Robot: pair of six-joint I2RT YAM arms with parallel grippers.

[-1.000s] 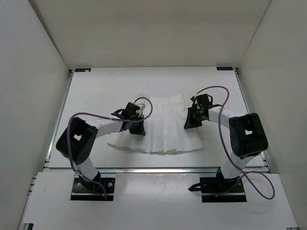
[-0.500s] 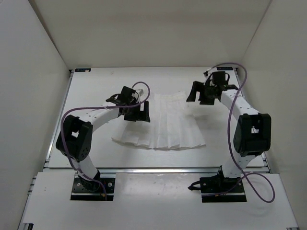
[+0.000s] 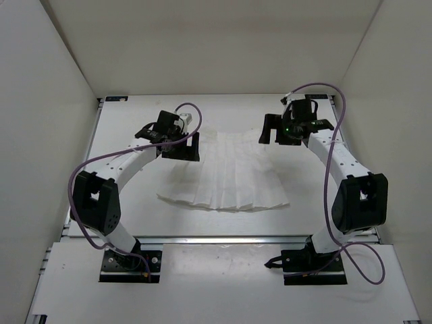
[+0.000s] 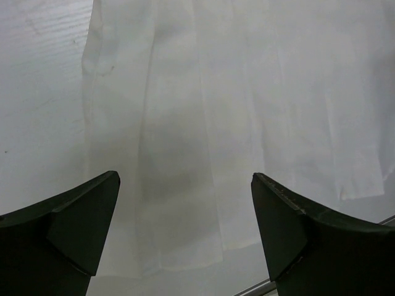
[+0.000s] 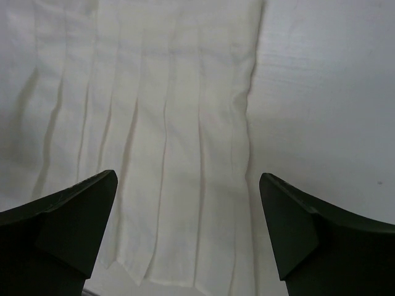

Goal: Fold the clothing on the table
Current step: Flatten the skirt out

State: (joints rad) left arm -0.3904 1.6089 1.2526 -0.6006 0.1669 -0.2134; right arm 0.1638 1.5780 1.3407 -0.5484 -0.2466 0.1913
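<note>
Hovering above the pleated white clothing [image 3: 229, 179], left jaws and right jaws are standing wide apart, empty, seemingly not touching it, table [image 3: 145, 219] showing beneath.

white pleated clothing [image 3: 229, 181] lay flat on table [image 3: 128, 202], narrow end far, wide hem near. left gripper [image 3: 181, 148] stood at its far left corner, right gripper [image 3: 279, 131] at far right corner, jaws apart.

1. the left arm [image 3: 125, 160] and right arm [image 3: 339, 156] have white links and black joint housings.
2. a purple cable [image 3: 73, 185] runs along each.
3. each stands on a black base plate [image 3: 129, 264].
4. the left hand [image 4: 185, 179] and right hand [image 5: 188, 176] have dark, wedge-shaped fingers [image 4: 74, 222].
</note>
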